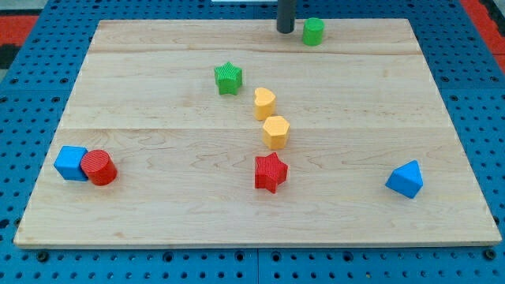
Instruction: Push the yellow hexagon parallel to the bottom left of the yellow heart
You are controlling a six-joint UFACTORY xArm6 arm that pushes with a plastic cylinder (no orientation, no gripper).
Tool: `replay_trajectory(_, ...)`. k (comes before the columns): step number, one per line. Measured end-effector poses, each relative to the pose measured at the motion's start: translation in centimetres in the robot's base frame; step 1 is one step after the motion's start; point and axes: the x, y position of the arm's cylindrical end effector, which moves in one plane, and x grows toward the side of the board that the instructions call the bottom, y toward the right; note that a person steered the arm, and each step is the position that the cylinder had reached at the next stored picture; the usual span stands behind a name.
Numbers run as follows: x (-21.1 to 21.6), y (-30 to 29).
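Observation:
The yellow hexagon (pixel 275 132) lies near the board's middle, just below and slightly right of the yellow heart (pixel 264 102); the two are close, almost touching. My tip (pixel 285 30) is at the view's top, well above both yellow blocks and just left of the green cylinder (pixel 313 31). The tip touches no block.
A green star (pixel 228 79) lies up-left of the heart. A red star (pixel 271 173) lies below the hexagon. A blue cube (pixel 72 162) and red cylinder (pixel 100 167) touch at the left. A blue triangular block (pixel 405 179) sits at the right. The wooden board (pixel 158 221) rests on a blue pegboard.

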Motion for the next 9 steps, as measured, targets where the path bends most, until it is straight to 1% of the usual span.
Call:
replay_trajectory(1, 1.6, 5.7)
replay_trajectory(2, 3.7, 1.1)
replay_trajectory(3, 8.7, 0.0)
replay_trajectory(4, 4.3, -10.3)
replay_trajectory(5, 8.8, -17.5)
replay_trajectory(6, 16.7, -19.2)
replay_trajectory(8, 11.3, -7.3)
replay_trajectory(9, 10.0, -1.5)
